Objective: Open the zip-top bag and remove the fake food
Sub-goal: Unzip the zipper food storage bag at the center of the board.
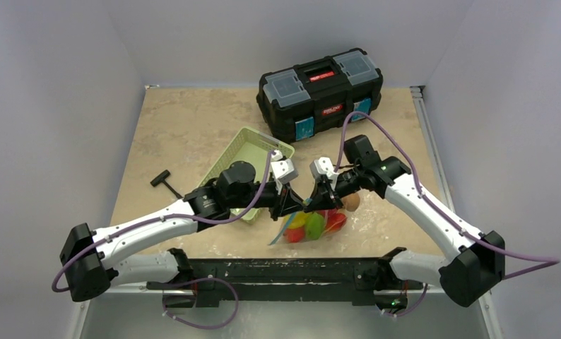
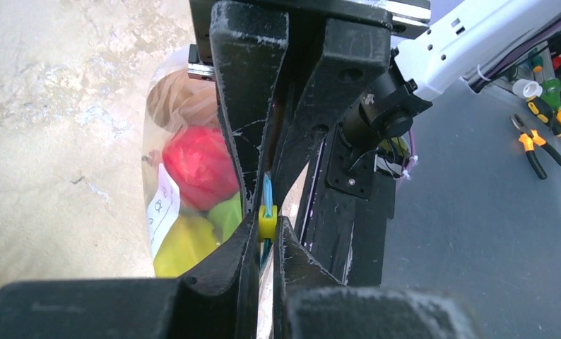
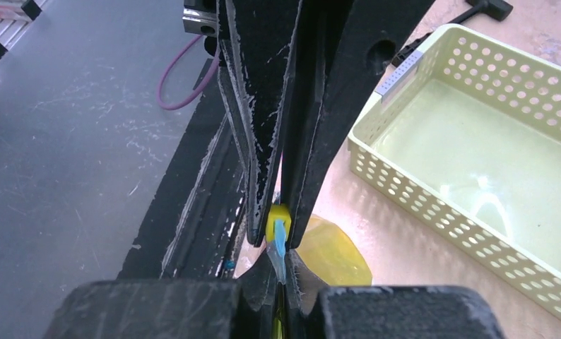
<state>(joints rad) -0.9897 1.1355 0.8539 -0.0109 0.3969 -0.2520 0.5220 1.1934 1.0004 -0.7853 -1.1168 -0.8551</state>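
Right, both of your arms meet over the zip-top bag (image 1: 295, 233), which sits mid-desk close to the near edge, partly lifted at its top. Your left jaws are pinched almost fully together on the bag's teal-blue zip strip (image 2: 267, 194), with the little yellow slider (image 2: 266, 221) caught right between them. Your right jaws come in from the opposite side, squeezed tight on the same strip (image 3: 280, 244), touching the slider (image 3: 278, 215). The two pairs of jaws are tip to tip.

The fake food (image 1: 314, 224) is all inside the bag: through the plastic you see a red piece (image 2: 200, 162), a yellow one (image 2: 182, 244), green (image 2: 228, 215) between them and something brown (image 2: 182, 99) behind.

The pale green basket (image 1: 246, 166) lies just left of the bag, under your left arm (image 1: 157, 226). The black toolbox (image 1: 320, 92) stands at the far edge, and a black T-handled tool (image 1: 163, 182) lies toward the left edge.
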